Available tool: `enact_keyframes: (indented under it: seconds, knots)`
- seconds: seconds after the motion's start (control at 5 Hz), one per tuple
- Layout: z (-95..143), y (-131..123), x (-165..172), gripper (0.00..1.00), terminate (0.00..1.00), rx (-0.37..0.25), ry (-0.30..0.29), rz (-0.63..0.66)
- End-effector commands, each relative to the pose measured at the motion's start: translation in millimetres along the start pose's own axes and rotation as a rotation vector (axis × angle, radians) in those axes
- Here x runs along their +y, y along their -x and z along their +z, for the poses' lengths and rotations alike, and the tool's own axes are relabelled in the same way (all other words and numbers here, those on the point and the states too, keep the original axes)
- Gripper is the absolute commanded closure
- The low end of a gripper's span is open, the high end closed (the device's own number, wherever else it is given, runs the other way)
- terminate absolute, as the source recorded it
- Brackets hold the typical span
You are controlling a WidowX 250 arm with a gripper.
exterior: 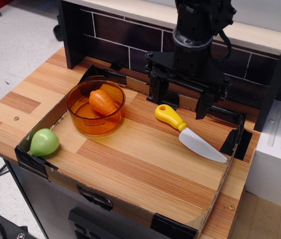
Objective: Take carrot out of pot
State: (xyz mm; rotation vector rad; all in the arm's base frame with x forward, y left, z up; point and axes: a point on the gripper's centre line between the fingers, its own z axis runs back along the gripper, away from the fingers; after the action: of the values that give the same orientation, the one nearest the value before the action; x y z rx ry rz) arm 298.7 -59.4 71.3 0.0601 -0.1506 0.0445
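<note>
Right now the carrot lies tilted inside the pot, at the table's back left. Well off to its right hangs the tool, fingers spread apart and empty, just above the knife's yellow handle.

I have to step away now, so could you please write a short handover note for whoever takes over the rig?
Gripper: jaws open, empty, hanging above the yellow-handled knife, right of the pot.
Carrot: inside the pot, leaning on its wall.
Green pear toy: front-left corner, away from the job.
Done: nothing yet.
Left: move over the pot, grasp the carrot, lift it out, set it on the board.
</note>
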Motion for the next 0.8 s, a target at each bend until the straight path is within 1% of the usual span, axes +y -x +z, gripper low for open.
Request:
enact_keyframes:
  seconds: [0.0,0.2,0.4,0.6]
  knots:
    - [0,0,0,0.0,0.0,0.0,0.0,0.0]
    - [12,-10,16,0.0,0.0,-0.035,0.054,0.261]
    - [29,-16,44,0.0,0.0,-0.099,0.086,0.519]
    - [38,-21,76,0.0,0.0,-0.191,0.088,0.769]
